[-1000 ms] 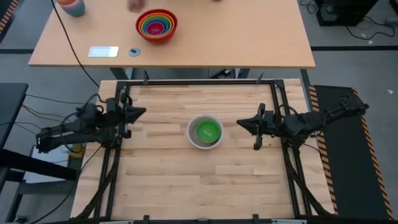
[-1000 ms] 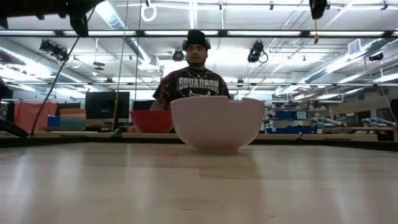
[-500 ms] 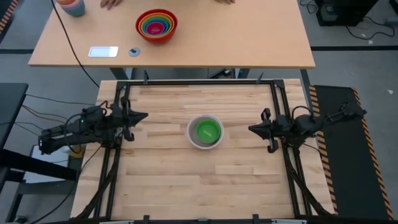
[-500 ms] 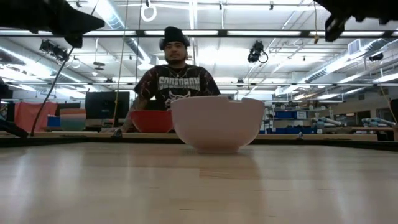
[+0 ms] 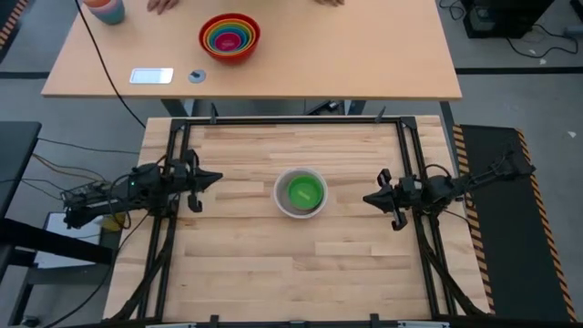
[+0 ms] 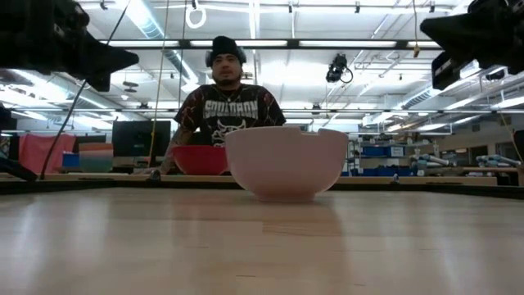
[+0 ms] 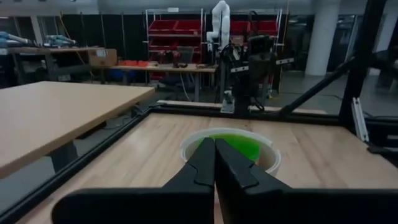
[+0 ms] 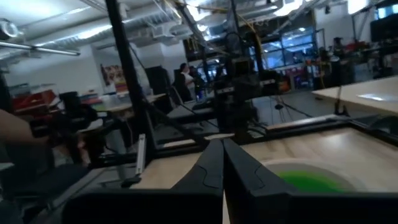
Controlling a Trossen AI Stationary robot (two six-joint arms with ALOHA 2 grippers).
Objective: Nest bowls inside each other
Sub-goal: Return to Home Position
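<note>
High view: bowls (image 5: 301, 192) sit nested mid-table (image 5: 237, 264), green bowl (image 5: 305, 191) innermost, white bowl (image 5: 280, 202) outermost; can't make out blue & grey under it. Left gripper (image 5: 216, 178) has come down & right gripper (image 5: 368, 199) has come down and pulled back twd its own side vs a sec ago, both well apart from the stack. Low view: white bowl stands upright, nothing touching it; a person (image 6: 225, 98) waits beyond. L wrist view: fingers pressed together, holding nothing, stack ahead. R wrist view: same, closed tight & empty. Nesting looks done to me; arms seem to be just heading home.
</note>
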